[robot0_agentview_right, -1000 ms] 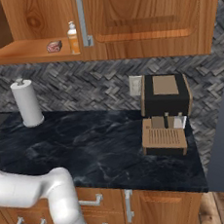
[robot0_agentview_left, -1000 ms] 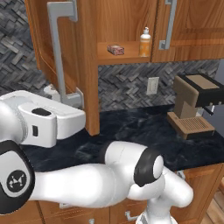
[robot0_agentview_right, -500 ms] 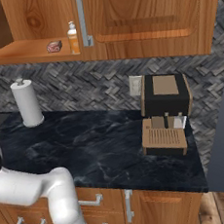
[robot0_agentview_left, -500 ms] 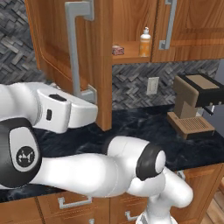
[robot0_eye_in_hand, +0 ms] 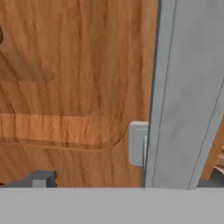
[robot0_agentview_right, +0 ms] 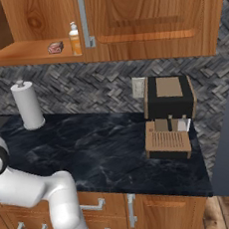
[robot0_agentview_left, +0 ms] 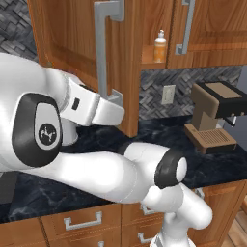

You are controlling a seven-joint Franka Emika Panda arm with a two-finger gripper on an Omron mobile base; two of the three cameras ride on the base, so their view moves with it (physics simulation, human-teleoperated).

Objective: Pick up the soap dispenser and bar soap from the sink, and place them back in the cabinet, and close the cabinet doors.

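The left base view looks forward from behind the arm's left, close past the white arm to the half-open cabinet door, the soap dispenser on the shelf and the coffee machine. The right base view looks forward and down from the other side, sharing the dark surface, that dispenser and the machine. The hand view sits very near the door's wood panel and silver handle.
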